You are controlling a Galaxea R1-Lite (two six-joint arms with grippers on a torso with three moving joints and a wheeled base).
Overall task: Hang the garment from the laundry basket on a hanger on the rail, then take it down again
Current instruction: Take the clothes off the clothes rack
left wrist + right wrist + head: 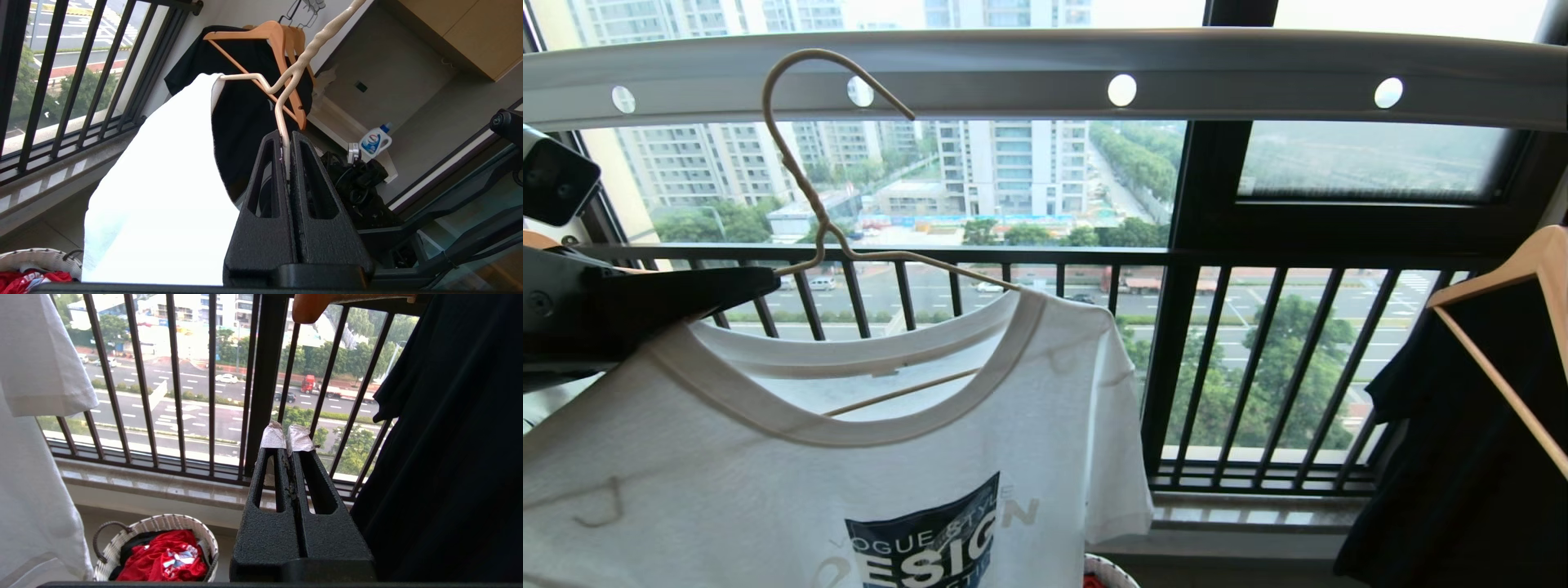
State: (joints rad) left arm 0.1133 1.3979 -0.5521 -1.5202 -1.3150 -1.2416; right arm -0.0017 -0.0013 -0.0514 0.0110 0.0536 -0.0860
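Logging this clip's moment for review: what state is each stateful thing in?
White print T-shirt: draped on the hanger.
Cream wire hanger: held up, hook by the rail, seating unclear.
Left gripper: shut on the hanger's wire.
Right gripper: shut, empty.
Round woven basket: holds red cloth.

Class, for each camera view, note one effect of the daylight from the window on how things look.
Head view: the bright window backlights the hanger, and the rail holes glow white. Left wrist view: the T-shirt is blown out to blank white, its folds lost. Right wrist view: the black garment sinks into near-featureless shadow, while the street outside stays bright.
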